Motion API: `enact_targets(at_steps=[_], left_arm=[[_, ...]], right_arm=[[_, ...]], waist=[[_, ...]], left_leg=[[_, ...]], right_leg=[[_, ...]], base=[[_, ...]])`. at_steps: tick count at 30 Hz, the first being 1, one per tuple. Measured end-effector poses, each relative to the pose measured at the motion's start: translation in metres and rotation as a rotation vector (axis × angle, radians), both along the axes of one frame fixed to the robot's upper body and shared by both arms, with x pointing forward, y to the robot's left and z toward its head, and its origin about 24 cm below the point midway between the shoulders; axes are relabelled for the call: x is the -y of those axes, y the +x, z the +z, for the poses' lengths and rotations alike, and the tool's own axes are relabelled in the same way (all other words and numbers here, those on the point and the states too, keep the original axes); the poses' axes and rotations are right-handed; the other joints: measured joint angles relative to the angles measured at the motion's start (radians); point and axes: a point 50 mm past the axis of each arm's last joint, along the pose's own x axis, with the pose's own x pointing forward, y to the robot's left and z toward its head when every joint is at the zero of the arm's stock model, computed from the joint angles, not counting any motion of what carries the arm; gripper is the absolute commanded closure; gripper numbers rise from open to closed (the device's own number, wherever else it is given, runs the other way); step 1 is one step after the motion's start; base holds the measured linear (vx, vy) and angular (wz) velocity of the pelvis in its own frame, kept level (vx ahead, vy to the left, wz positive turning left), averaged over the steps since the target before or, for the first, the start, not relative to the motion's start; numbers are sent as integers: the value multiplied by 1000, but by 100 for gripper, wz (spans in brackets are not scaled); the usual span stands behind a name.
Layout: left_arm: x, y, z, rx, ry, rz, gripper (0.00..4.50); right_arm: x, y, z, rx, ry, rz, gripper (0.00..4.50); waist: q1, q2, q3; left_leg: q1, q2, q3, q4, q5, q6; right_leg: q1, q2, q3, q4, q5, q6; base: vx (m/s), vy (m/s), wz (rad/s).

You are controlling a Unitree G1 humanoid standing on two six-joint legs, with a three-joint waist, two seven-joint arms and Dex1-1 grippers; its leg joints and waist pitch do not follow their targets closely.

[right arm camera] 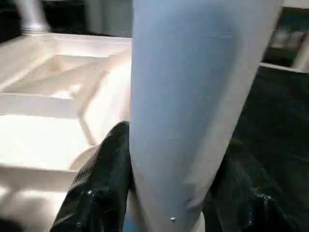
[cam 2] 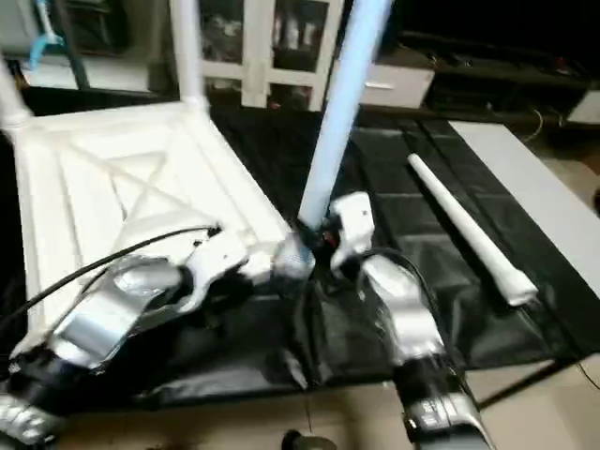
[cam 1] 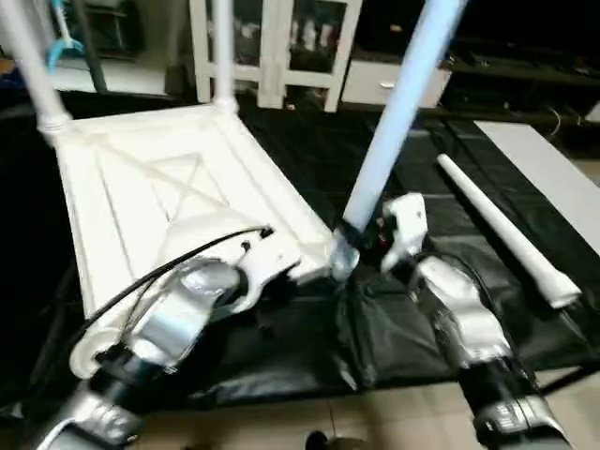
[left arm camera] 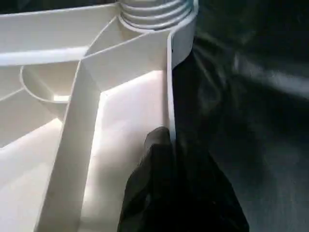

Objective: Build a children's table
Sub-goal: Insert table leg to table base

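table top [cam 1: 178,202]: a white square top is laid upside down on a black sheet [cam 1: 422,309], its x-shaped ribs turned up; it takes up the left half of the head views.
fitted legs: two white legs [cam 1: 33,66] are stood upright in the far corner sockets, one at the far left and one [cam 1: 223,52] further right.
held leg [cam 1: 398,112]: a long pale tube is seen rising at a slant from the near right corner of the top; its threaded end [left arm camera: 154,10] is seated at the corner socket, as seen from the left wrist.
spare leg [cam 1: 506,230]: one more white leg is laid flat on the sheet, well apart to the right of the top.
right gripper [right arm camera: 164,193]: it is clamped around the lower part of the held leg, one black finger [right arm camera: 99,188] on each side of the tube.
left gripper [left arm camera: 169,188]: its black fingers are pressed together on the rim wall of the table top, just beside the corner with the threaded end.
arms: both silver forearms [cam 1: 464,328] are stretched forward from the near edge, the left one over the near part of the top.
surroundings: white furniture [cam 1: 281,47] is seen behind the sheet, and pale floor [cam 1: 394,412] in front of it.
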Motion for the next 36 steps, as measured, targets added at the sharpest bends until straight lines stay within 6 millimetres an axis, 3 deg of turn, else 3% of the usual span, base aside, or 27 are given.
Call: enact_targets(at_steps=[1, 2, 3, 4, 5, 6, 7, 9, 11, 13, 16, 21, 28, 36], left_arm=[[5, 3, 0, -6, -8, 41, 450], [11, 7, 3, -9, -14, 86, 450], [24, 11, 7, -13, -29, 121, 450], [30, 13, 12, 5, -44, 135, 450], [32, 15, 14, 15, -49, 150, 450], [34, 15, 16, 14, -53, 158, 450], [37, 16, 16, 13, -54, 166, 450], [40, 16, 18, 12, -61, 169, 450], [39, 18, 25, 45, -66, 182, 450], [22, 27, 42, 119, -65, 239, 450], [6, 32, 48, 151, -56, 301, 450], [11, 30, 44, 139, -39, 273, 450], [10, 23, 37, 146, -36, 162, 450], [17, 11, 27, 61, -70, 97, 367]], right_arm=[[-3, 4, 1, -5, -1, -49, 265], [-5, 9, 2, -11, -6, -116, 265], [-1, 15, 1, -27, -14, -233, 265], [0, 19, 4, -23, -21, -281, 265], [-1, 22, 8, -16, -25, -306, 265], [-3, 23, 10, -11, -30, -329, 265], [-5, 25, 10, -14, -29, -358, 265], [-6, 28, 9, -24, -33, -420, 265], [0, 28, 6, -32, -55, -484, 265], [14, 29, 2, -53, -66, -549, 265], [22, 29, -4, -75, -82, -585, 265], [22, 29, -7, -84, -82, -597, 265], [18, 29, -7, -84, -39, -575, 265], [12, 29, -7, -79, -2, -509, 265]], waist=[[-1, 2, 2], [11, 3, 9], [31, -15, 9], [44, -42, 4], [57, -40, 3], [71, -26, -5], [71, -21, -8], [69, -20, -11], [71, -21, -15], [84, -15, -22], [91, -7, -27], [79, -5, -31], [63, -10, -36], [53, -17, -41]], left_leg=[[0, 3, 0, -3, 0, 0], [-4, 8, 7, -8, 0, -1], [0, 9, 41, -8, 1, -1], [10, 8, 63, 9, -1, -2], [8, 11, 56, 21, -10, 1], [2, 7, 30, 37, -17, 13], [-7, -1, 9, 34, -2, -11], [-15, 8, 3, 36, 29, -27], [-13, 10, 4, 40, 28, -26], [-10, 10, 11, 33, 26, -24], [0, 10, 16, 32, 21, -15], [-2, 9, 12, 31, 20, -13], [-2, -2, 12, 31, 17, -9], [-2, -2, 13, 31, 15, -6]], right_leg=[[0, -2, -10, -3, 0, 0], [0, -5, -7, 40, -23, -11], [2, -9, 31, 121, -46, -13], [-15, -6, 61, 135, -43, 1], [-26, -5, 61, 139, -42, 1], [-32, -3, 49, 137, -42, 0], [-40, -1, 37, 133, -42, 0], [-43, 13, 36, 126, -14, -13], [-41, 16, 37, 121, -6, -16], [-34, 17, 40, 111, -6, -16], [-20, 17, 43, 100, -10, -9], [-5, 13, 43, 76, -12, -5], [-6, 13, 57, 76, -11, -4], [-9, 14, 60, 77, -11, -4]], base=[[0, 0, 0], [-85, -54, -3], [-19, -131, 11], [-19, -131, 11], [85, -114, -15], [59, -20, -40], [59, -20, -40], [13, -5, -11], [0, 0, 0], [0, 0, 0], [0, 0, 0], [0, 0, 0], [0, 0, 0], [0, 0, 0]])
